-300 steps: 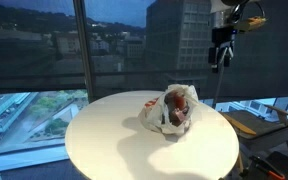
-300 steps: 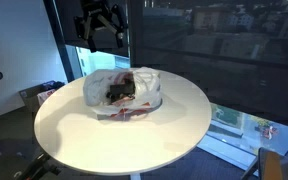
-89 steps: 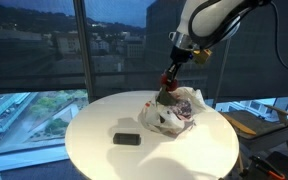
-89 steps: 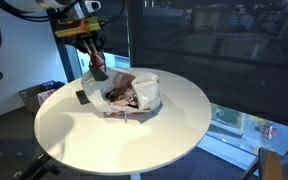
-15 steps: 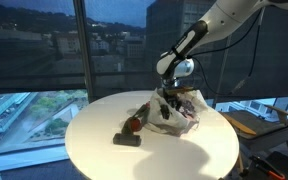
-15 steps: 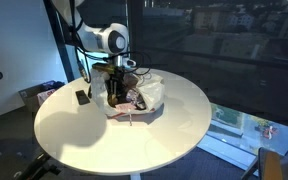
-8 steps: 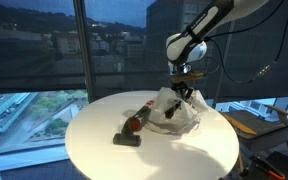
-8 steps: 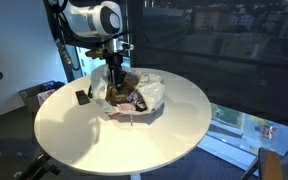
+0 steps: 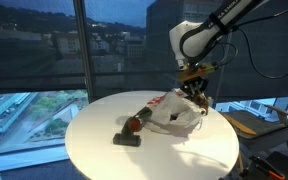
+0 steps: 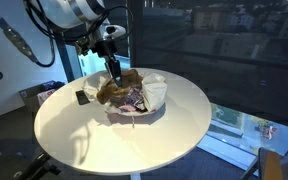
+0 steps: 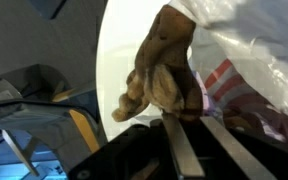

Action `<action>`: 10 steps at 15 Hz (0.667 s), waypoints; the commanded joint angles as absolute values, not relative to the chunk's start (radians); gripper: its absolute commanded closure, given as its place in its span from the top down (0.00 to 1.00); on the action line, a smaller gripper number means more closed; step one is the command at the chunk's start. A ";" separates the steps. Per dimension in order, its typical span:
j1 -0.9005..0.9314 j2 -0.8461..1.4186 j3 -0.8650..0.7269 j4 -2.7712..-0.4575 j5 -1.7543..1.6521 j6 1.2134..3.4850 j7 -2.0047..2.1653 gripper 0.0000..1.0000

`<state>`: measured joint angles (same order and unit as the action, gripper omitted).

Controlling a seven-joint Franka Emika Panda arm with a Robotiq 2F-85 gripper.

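Gripper entering from the lower edge, both fingers closed on a brown plush toy. At right, a white plastic bag with red stripes, touching the toy. Behind them, a white round table.

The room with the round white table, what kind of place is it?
Probably an office or lab high in a city tower: a tall window looks down on city buildings, and a robot arm works over the round white table.

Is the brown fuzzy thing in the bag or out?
Mostly out: fingers hold the brown fuzzy thing above the plastic bag; lower end hidden.
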<state>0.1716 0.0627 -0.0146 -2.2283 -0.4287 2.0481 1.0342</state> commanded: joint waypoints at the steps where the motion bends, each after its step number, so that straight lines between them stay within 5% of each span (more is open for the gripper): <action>1: 0.155 0.008 0.025 -2.262 -0.455 1.943 1.166 0.10; 10: 0.130 -0.191 0.077 -2.398 -0.703 2.181 1.352 0.09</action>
<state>0.1601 -0.0715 0.0475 -2.3108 -0.6144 2.0922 1.3326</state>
